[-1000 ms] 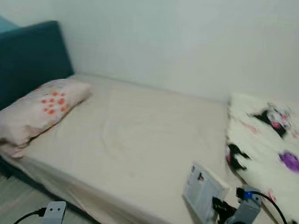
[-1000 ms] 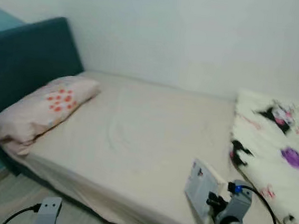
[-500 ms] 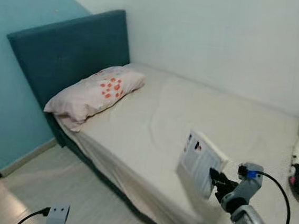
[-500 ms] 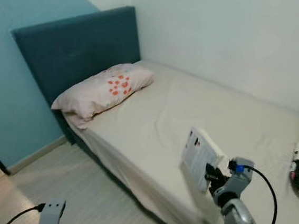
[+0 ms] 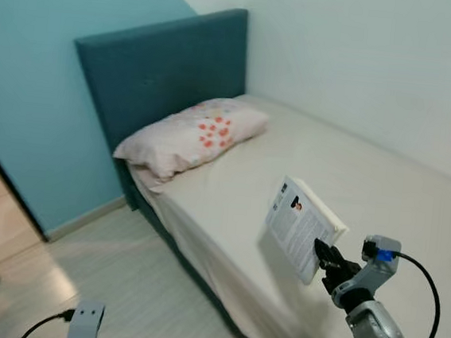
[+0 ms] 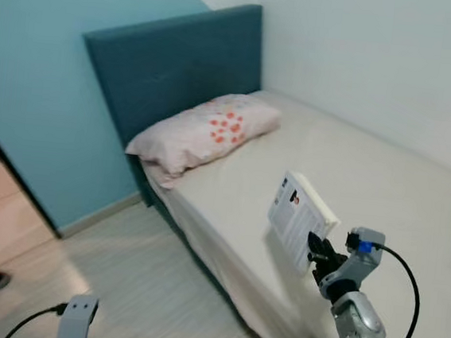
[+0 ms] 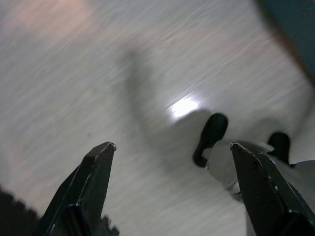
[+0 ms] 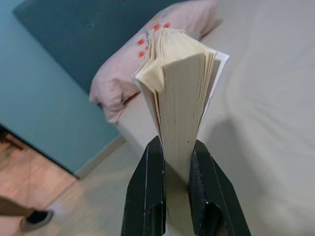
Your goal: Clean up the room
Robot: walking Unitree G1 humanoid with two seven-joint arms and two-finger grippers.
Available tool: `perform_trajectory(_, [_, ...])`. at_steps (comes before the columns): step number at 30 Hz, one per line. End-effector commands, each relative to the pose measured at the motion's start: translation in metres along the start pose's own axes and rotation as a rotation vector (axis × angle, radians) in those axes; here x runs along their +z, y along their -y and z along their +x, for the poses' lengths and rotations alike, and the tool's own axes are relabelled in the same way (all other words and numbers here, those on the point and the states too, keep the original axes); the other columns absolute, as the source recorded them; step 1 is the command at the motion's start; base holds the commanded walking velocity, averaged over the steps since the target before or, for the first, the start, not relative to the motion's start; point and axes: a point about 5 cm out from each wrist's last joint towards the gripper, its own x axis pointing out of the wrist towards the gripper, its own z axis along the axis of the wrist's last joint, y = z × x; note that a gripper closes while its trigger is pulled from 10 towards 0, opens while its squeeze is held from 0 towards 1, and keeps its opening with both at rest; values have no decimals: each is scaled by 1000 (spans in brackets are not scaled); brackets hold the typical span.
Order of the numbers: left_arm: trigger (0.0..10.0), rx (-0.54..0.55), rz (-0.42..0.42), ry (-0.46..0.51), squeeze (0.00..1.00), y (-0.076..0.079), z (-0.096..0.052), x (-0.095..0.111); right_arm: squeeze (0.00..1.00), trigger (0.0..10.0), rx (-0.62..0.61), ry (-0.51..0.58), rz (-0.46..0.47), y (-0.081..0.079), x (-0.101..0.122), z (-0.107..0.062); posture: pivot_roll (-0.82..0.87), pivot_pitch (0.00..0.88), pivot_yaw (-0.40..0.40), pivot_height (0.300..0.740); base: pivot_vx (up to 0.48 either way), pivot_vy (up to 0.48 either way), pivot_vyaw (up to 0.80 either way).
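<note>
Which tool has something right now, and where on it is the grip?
The right tool pinches a book at its lower page edge, holding it above the bed. The left tool is open, holding nothing.

Head stereo pair looks forward and down from standing height, across the bed (image 5: 384,184) toward the teal headboard (image 5: 171,68) at the corner of the room. Both eyes share the pillow (image 6: 205,131), the headboard and the floor (image 5: 118,286), with a slight sideways offset. Right wrist camera sits close behind the right gripper (image 8: 170,169), looking along its fingers past the clamped book (image 8: 179,98) to the same pillow and headboard. Left wrist camera points down along the spread left gripper (image 7: 172,162), well above the floor, blurred, catching a person's dark shoes (image 7: 211,135).
</note>
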Motion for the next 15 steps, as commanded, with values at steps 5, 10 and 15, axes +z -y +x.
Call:
perform_trajectory(5, [10000,2,1,-14,0,-2,0,-3,0,10000,49,4,-15,-9,3,4,-63,0,66,740,480,0,719])
perform_trajectory(10, [10000,-3,2,-11,0,0,0,-2,0,10000,89,2,-24,-14,5,3,-67,0,67,740,480,0,719])
perform_trajectory(15, [10000,-7,6,-14,0,1,0,-3,0,10000,81,-5,-32,-12,4,1,-69,0,65,740,480,0,719])
